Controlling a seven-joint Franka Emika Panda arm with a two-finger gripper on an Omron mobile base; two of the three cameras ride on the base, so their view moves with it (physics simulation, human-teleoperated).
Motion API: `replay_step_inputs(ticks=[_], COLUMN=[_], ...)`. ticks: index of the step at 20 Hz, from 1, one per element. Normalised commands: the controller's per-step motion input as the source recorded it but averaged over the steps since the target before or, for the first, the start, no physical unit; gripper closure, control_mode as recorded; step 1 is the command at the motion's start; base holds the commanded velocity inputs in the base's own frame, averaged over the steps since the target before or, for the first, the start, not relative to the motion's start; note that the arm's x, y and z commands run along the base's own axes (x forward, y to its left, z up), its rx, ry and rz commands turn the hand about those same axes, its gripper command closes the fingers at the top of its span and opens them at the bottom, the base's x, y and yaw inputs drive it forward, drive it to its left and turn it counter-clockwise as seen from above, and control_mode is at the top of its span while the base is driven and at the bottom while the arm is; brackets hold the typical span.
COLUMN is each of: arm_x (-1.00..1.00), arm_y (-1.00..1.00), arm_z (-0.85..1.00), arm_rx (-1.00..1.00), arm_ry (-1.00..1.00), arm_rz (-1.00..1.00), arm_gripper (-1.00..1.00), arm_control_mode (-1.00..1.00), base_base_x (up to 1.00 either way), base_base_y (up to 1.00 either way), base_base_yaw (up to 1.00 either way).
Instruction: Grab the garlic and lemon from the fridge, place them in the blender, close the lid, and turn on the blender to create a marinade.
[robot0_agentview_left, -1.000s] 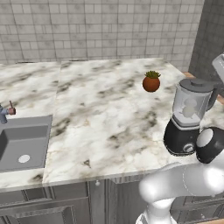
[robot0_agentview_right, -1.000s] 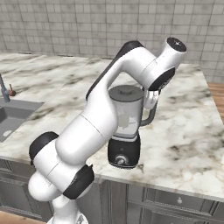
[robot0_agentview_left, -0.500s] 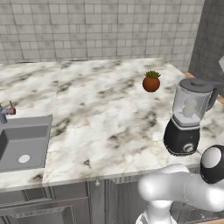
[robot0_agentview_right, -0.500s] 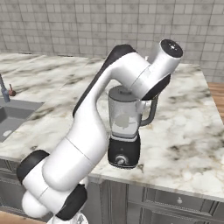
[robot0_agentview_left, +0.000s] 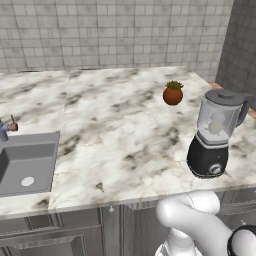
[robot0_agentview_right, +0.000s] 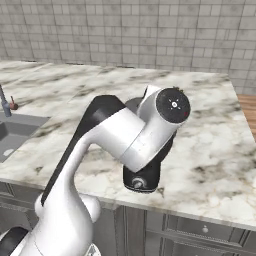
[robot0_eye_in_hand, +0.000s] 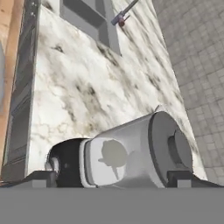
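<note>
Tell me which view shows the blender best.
The left base view: the whole blender stands unobstructed, lid on, knob visible. In the right base view the arm covers all but its black base. The hand view shows it sideways and cropped at the bottom.

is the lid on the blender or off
On. The lid caps the jar of the upright blender; pale contents show through the jar.

Blender (robot0_agentview_left: 212, 137) upright on marble counter (robot0_agentview_left: 125, 135), near front edge at right end. Glossy black rounded base, small knob on front; clear greyish jar above, side handle to the right in left base view. Pale rounded contents visible inside jar. Lid (robot0_agentview_left: 227, 96), dark grey disc with raised centre knob, seated on jar mouth. Hand view, rolled sideways: blender (robot0_eye_in_hand: 118, 159) across lower frame, lid (robot0_eye_in_hand: 173, 148) at right.
</note>
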Motion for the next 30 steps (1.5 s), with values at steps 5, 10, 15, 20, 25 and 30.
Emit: replay_step_inputs(ticks=[5, 10, 15, 20, 25, 30], arm_x=[-0.72, 0.1, 0.36, 0.17, 0.1, 0.31], arm_y=[0.27, 0.39, 0.06, 0.0, 0.01, 0.11], arm_z=[-0.78, -0.7, -0.48, -0.58, -0.75, -0.58], arm_rx=[0.23, 0.15, 0.11, 0.25, 0.23, 0.11], arm_ry=[-0.09, 0.0, 0.02, 0.12, 0.11, 0.03], arm_rz=[-0.07, -0.05, -0.02, 0.0, 0.0, 0.0], arm_gripper=[-1.0, -1.0, -1.0, -1.0, -1.0, -1.0], arm_control_mode=[-1.0, -1.0, -1.0, -1.0, -1.0, -1.0], base_base_x=[0.0, 0.0, 0.0, 0.0, 0.0, 0.0], base_base_y=[0.0, 0.0, 0.0, 0.0, 0.0, 0.0], base_base_yaw=[0.0, 0.0, 0.0, 0.0, 0.0, 0.0])
